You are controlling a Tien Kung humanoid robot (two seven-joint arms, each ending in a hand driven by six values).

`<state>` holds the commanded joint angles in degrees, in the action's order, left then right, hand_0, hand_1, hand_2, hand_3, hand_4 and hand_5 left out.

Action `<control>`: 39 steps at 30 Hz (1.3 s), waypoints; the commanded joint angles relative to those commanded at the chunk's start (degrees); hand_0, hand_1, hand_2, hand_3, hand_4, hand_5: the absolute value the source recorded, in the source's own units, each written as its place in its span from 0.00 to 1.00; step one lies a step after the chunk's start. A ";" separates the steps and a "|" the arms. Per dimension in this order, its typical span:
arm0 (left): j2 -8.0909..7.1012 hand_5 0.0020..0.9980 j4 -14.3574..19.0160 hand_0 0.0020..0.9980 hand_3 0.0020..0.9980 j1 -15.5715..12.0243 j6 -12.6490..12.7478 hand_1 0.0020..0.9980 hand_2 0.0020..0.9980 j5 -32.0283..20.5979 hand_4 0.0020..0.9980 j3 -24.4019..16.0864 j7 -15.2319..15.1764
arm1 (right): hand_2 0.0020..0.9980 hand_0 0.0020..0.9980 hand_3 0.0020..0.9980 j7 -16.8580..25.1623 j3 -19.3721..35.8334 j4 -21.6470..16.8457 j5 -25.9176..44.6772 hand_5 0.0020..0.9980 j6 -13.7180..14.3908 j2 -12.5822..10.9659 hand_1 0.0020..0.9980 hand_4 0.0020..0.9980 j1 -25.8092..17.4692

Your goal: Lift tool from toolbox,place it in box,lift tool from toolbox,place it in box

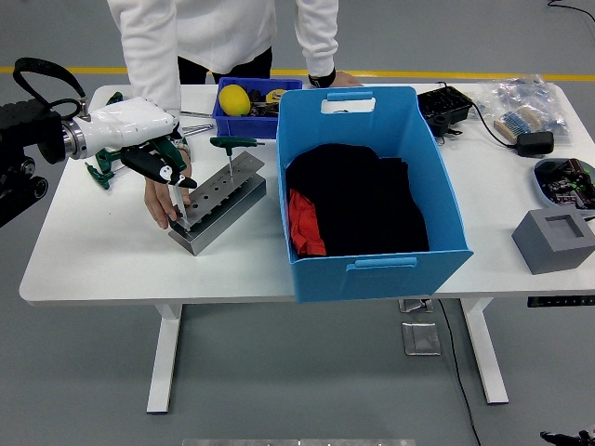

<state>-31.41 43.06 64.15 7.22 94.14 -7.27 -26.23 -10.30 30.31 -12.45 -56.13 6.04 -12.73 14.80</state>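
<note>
The robot's left hand [149, 160], white-shelled with black fingers, is curling around a green-handled T-wrench [173, 169] standing in the grey metal tool block [217, 202] near the white table's [102, 251] left edge; the grasp appears closed. A person's hand [164, 199] is steadying the block. A second green T-wrench [232, 145] is standing in the block's far end. The large blue plastic box [372, 232] is sitting just right of it.

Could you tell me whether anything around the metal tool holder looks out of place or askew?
Yes. A person's hand rests against the near end of the metal tool holder, right under the left robot hand gripping a green-handled tool. The holder sits diagonal to the table edge, with another T-handle tool standing in it.
</note>
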 joint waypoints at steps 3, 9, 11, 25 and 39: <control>-0.05 0.90 0.05 0.23 0.09 -0.09 0.22 0.07 0.09 0.01 0.70 -0.07 -0.19 | 0.67 0.65 0.54 -0.01 0.00 0.00 0.01 0.60 0.00 -0.01 0.60 0.79 0.01; -0.07 0.84 0.13 0.23 0.09 -0.12 0.67 0.07 0.08 0.24 0.64 -0.14 -0.57 | 0.67 0.65 0.54 0.00 0.00 0.01 0.03 0.60 0.01 0.00 0.60 0.79 0.01; -0.10 0.84 0.20 0.23 0.09 -0.09 0.79 0.07 0.08 0.22 0.64 -0.16 -0.71 | 0.67 0.65 0.54 -0.01 0.05 0.02 -0.02 0.60 0.01 0.02 0.60 0.79 -0.03; -0.42 0.81 0.24 0.22 0.08 -0.03 1.79 0.07 0.08 0.74 0.61 -0.46 -1.65 | 0.67 0.65 0.54 -0.07 0.34 0.07 -0.40 0.60 -0.05 0.10 0.61 0.79 -0.23; -0.63 0.79 0.82 0.21 0.07 -0.16 3.47 0.06 0.07 1.12 0.60 -1.50 -3.36 | 0.67 0.65 0.54 -0.06 0.40 0.06 -0.40 0.60 -0.01 0.18 0.60 0.79 -0.55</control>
<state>-32.04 43.88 63.98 10.69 95.26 -8.77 -29.59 -10.36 30.70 -12.39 -56.53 6.02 -12.55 14.26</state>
